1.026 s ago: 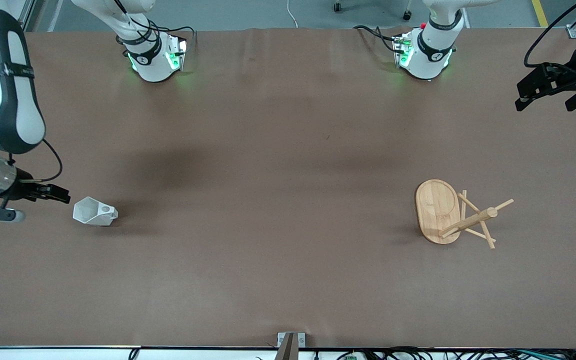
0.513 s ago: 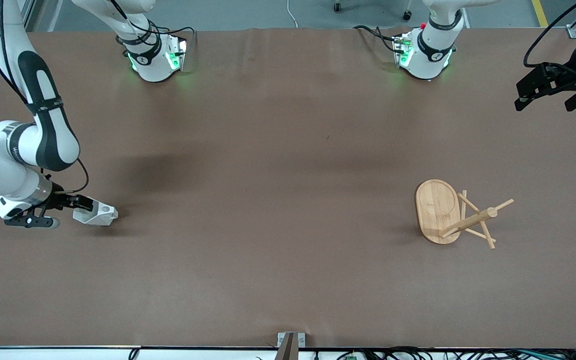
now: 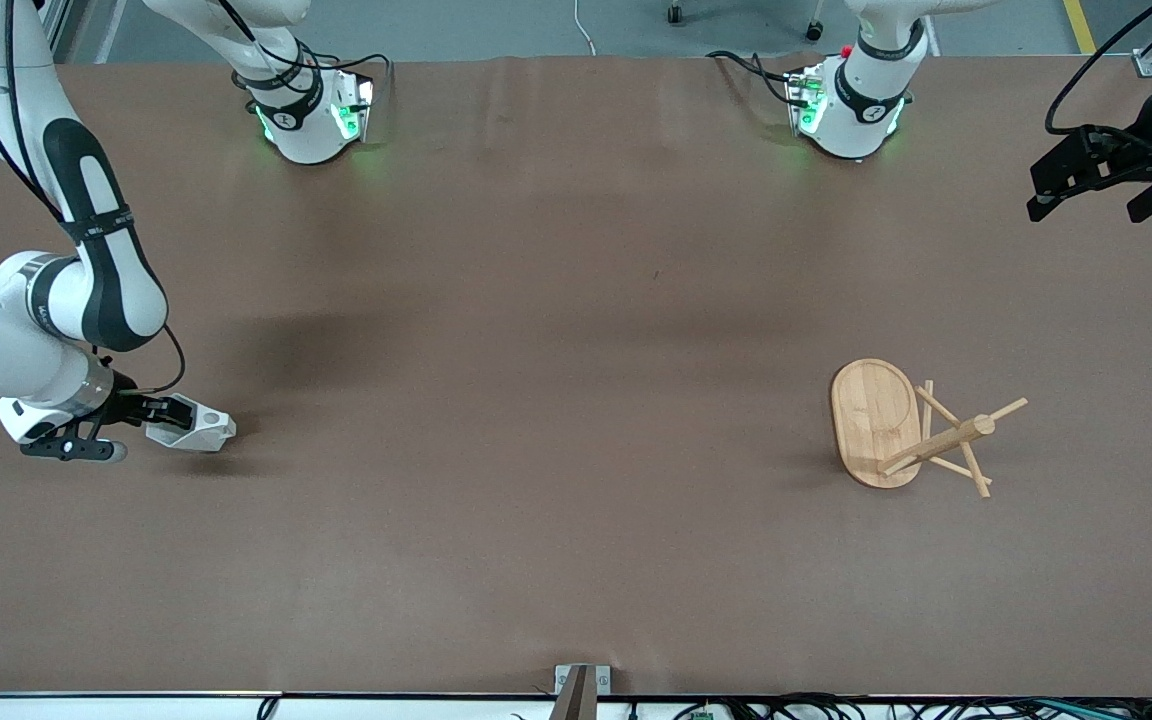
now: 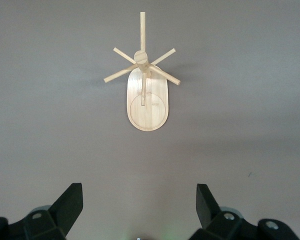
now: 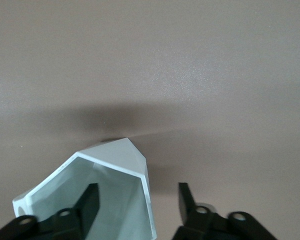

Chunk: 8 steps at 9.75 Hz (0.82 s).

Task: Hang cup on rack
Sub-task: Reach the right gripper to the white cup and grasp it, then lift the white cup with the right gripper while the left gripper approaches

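The white faceted cup [image 3: 208, 430] stands upright on the table near the right arm's end, its mouth toward my right gripper [image 3: 179, 412]. In the right wrist view the right gripper [image 5: 138, 187] is open and straddles the cup's [image 5: 115, 170] rim wall, one finger inside the mouth and one outside. The bamboo rack [image 3: 881, 420] stands on its oval base near the left arm's end, nearer to the front camera than the left arm's base. It also shows in the left wrist view [image 4: 146, 100]. My left gripper [image 3: 1089, 208] waits open and empty, high over the table's edge [image 4: 138, 189].
The brown table [image 3: 576, 350] carries only the cup and the rack. The arms' bases [image 3: 311, 120] stand along the table edge farthest from the front camera. A small metal bracket [image 3: 581, 680] sits at the table edge nearest that camera.
My right gripper has moved down over the cup until one finger is inside its mouth. The cup, the rack and the left arm have stayed almost still.
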Motion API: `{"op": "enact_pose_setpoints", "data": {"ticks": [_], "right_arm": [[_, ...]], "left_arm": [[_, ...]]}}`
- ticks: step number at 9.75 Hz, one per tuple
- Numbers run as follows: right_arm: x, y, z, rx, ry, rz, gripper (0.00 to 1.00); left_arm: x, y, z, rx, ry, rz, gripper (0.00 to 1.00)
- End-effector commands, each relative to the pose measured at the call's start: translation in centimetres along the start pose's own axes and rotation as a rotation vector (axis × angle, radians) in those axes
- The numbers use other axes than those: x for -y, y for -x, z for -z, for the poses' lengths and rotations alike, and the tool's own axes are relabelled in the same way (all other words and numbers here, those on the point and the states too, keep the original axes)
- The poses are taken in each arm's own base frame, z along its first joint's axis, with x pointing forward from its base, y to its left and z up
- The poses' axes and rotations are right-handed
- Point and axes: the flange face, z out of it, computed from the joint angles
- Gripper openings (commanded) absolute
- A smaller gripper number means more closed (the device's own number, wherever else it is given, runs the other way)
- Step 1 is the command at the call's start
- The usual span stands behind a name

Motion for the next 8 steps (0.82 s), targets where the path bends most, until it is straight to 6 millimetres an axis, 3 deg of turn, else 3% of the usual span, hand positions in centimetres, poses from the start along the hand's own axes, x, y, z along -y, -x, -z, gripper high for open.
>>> {"op": "enact_pose_setpoints", "data": {"ticks": [1, 4, 5, 6, 8], "right_arm": [[-0.3, -0.6, -0.5, -0.007, -0.013, -0.001, 0.53], [-1.1, -1.0, -0.4, -0.012, -0.013, -0.015, 0.44], [-1.3, -1.0, -0.6, -0.009, -0.013, -0.016, 0.36], [-1.3, -1.1, -0.6, -0.01, -0.02, -0.027, 0.02], [-1.6, -1.8, 0.1, -0.013, -0.032, -0.018, 0.0]], "left_arm": [[-0.6, -0.7, -2.3, 0.058, -0.001, -0.027, 1.0], [-0.7, -1.1, -2.8, 0.068, 0.009, -0.032, 1.0], [-0.8, -1.1, -2.8, 0.068, 0.008, -0.035, 1.0], [-1.1, -1.1, -2.9, 0.069, 0.008, -0.041, 1.0], [-2.5, -1.1, -3.1, 0.074, 0.007, -0.062, 1.0]]}}
